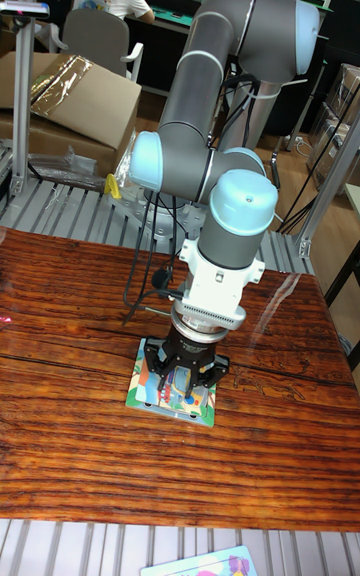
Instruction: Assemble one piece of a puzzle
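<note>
Directly beneath the gripper (180,379), the puzzle (172,393) lies flat on the desk (80,336); its finger state is unclear.

The gripper (181,377) stands low over the puzzle board (172,398), which blocks descent directly beneath it. The wooden table (90,316) lies bare left, right and in front of the gripper. Behind it, the arm (205,136) blocks passage.

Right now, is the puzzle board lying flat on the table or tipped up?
Flat. The puzzle board lies level on the wooden table, no edge lifted, with the gripper directly over it.
</note>
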Motion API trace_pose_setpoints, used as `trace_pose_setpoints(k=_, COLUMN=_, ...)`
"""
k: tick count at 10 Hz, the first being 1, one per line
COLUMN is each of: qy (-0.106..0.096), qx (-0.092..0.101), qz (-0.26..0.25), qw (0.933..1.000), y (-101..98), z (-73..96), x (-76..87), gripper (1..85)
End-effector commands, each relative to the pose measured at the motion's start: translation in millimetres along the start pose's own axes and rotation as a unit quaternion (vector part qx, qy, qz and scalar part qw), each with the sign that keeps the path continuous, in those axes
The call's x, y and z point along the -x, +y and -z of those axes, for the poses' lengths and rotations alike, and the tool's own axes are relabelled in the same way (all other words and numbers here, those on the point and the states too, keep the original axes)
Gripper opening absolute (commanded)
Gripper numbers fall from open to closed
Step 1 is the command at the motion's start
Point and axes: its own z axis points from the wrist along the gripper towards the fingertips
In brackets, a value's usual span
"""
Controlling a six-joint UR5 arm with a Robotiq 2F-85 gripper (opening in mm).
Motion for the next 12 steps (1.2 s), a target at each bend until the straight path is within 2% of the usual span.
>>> trace_pose_setpoints(k=1, qy=-0.002, qx=0.007, qz=-0.001, qw=1.0000, y=2.3, z=0.8, x=1.8, gripper=24.0)
trace_pose_setpoints(k=3, qy=-0.006, qx=0.012, qz=0.001, qw=0.9999, y=4.4, z=0.4, x=4.1, gripper=29.3)
trace_pose_setpoints(k=12, qy=-0.009, qx=0.021, qz=0.005, qw=0.9997, y=4.6, z=1.2, x=5.1, gripper=40.0)
